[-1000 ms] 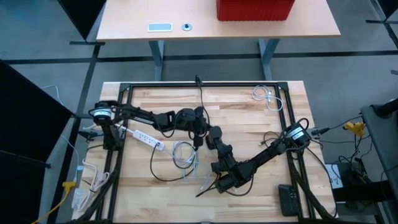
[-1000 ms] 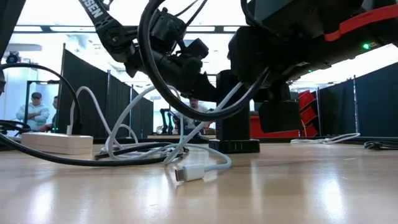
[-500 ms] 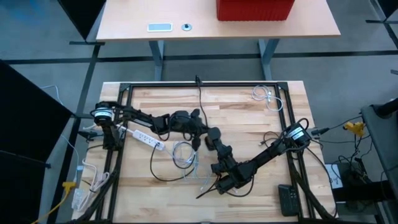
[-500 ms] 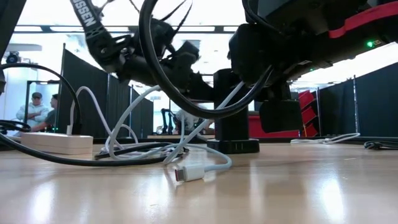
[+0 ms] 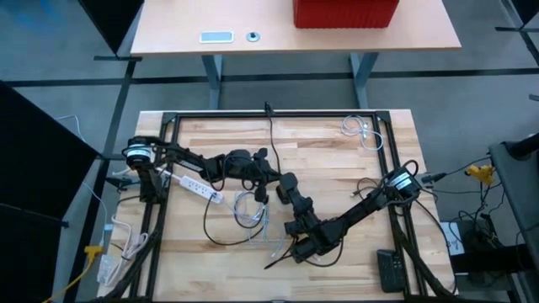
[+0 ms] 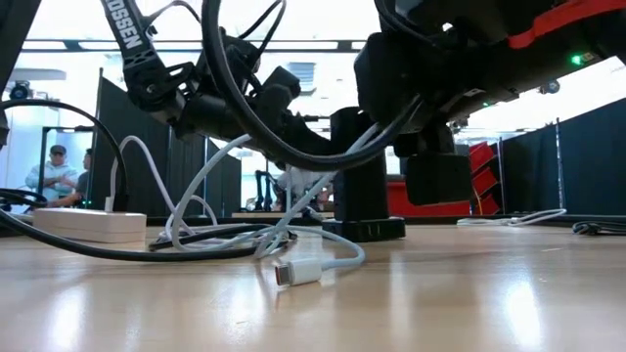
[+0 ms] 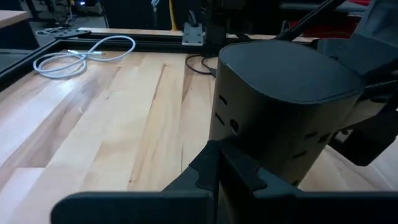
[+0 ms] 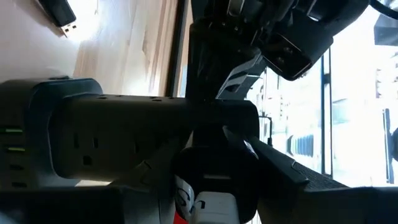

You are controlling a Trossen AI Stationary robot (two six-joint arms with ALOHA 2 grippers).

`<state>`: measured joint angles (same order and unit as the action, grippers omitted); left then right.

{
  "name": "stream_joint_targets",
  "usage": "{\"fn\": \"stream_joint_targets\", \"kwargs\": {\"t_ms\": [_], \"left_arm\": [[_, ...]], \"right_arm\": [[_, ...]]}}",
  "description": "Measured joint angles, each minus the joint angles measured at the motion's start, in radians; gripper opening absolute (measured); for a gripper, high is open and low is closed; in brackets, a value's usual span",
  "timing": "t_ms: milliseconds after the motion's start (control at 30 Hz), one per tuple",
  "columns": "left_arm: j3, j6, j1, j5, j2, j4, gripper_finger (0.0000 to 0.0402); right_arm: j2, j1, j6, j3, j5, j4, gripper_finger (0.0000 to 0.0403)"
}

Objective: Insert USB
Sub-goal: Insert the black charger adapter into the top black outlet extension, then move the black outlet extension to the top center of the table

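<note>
A black power tower [image 6: 367,176] stands upright on its base near the table's middle [image 5: 289,180]; small ports show on its side [image 7: 225,99]. A white USB cable [image 5: 248,206] lies left of it, its plug [image 6: 293,272] flat on the wood. My left gripper [image 7: 216,149] is shut, level at the tower's left side [image 5: 268,178]. My right gripper [image 8: 211,180] comes from the near side [image 5: 285,190]. It is shut on a dark rounded thing [image 8: 214,158] with a white and red label, close before the tower's upper part [image 8: 124,134]. My left gripper's shut fingertips [image 7: 214,155] stand right at the upper side of the tower [image 7: 249,149], coming level from the table's left. Whether they touch it I cannot tell. My right gripper pinches the dark rounded thing [image 8: 205,163] between its two fingers [image 8: 283,174], rolled so one finger stands above the other. It comes nearly level from the near side. What the thing is cannot be told.
A white power strip [image 5: 198,187] lies at the left, with black cable loops [image 5: 221,240] near it. A thick black cord [image 6: 235,117] hangs across the low view. A coiled white cable [image 5: 358,128] lies far right, a black device [image 5: 389,269] near right. People sit behind [image 6: 49,171].
My left gripper, still shut, has drawn a little toward the table's left and near edges and turned. My right gripper and the tower have kept still.
</note>
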<state>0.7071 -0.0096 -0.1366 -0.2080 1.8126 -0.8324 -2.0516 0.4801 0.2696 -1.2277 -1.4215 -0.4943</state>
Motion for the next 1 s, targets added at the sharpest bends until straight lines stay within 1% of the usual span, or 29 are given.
{"fn": "stream_joint_targets", "kwargs": {"t_ms": [167,400,500,567,633,667,767,800,867,900,1000], "left_arm": [[-0.009,-0.002,-0.028,-0.028,-0.005,0.023,0.0],[-0.01,-0.007,-0.04,-0.007,-0.049,0.059,0.0],[-0.013,-0.002,-0.04,0.001,-0.095,0.106,0.0],[-0.015,0.008,-0.041,0.027,-0.136,0.157,0.0],[-0.016,0.036,-0.04,0.092,-0.189,0.234,0.0],[-0.016,0.053,-0.038,0.136,-0.221,0.287,0.0],[-0.017,0.096,-0.03,0.272,-0.328,0.435,0.0],[-0.017,0.106,-0.026,0.317,-0.364,0.479,0.0],[-0.017,0.114,-0.015,0.41,-0.442,0.575,0.0],[-0.017,0.114,-0.01,0.456,-0.479,0.617,0.0],[-0.017,0.114,0.008,0.581,-0.583,0.747,0.0]], "right_arm": [[-0.002,0.029,-0.023,-0.003,0.021,0.0,0.0232],[-0.002,0.086,-0.109,-0.002,0.041,-0.009,0.0298],[0.003,0.105,-0.176,-0.003,0.041,-0.044,0.0304],[0.015,0.11,-0.28,-0.004,0.061,-0.106,0.0302],[0.039,0.11,-0.442,-0.008,0.119,-0.198,0.0296],[0.056,0.105,-0.54,-0.008,0.167,-0.253,0.0293],[0.109,0.076,-0.806,-0.002,0.387,-0.439,0.0285],[0.12,0.067,-0.868,0.005,0.463,-0.499,0.0284],[0.14,0.058,-0.959,0.014,0.57,-0.562,0.0282],[0.156,0.059,-0.991,0.015,0.596,-0.577,0.0282],[0.212,0.064,-1.049,0.015,0.614,-0.584,0.0286]]}}
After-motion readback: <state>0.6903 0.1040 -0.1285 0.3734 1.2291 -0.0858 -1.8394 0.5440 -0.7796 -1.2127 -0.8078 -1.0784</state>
